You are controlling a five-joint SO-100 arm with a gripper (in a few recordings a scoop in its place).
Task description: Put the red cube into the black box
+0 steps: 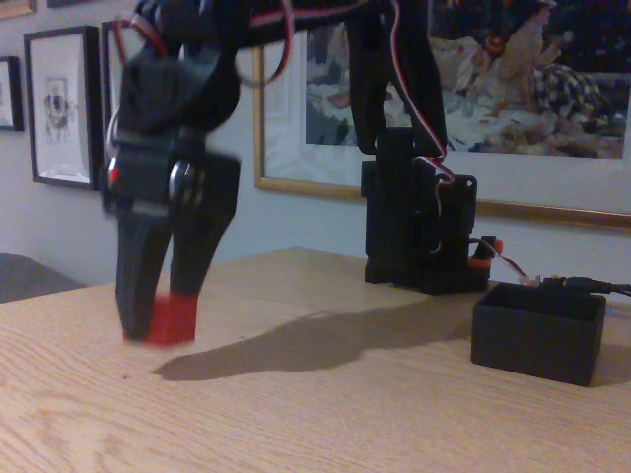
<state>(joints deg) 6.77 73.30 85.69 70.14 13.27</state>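
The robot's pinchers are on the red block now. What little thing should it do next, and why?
Probably lift a little, straight up. The end effector looks closed around the red cube, which seems to sit at or just above the wooden table. The black box stands far off to the right in the fixed view and has walls, so the cube likely needs height before it travels over.

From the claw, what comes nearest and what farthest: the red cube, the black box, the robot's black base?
In the fixed view, from the gripper:
1. The red cube, between the fingertips at the left.
2. The robot base, standing at the table's back, right of centre.
3. The black box, on the table at the far right.
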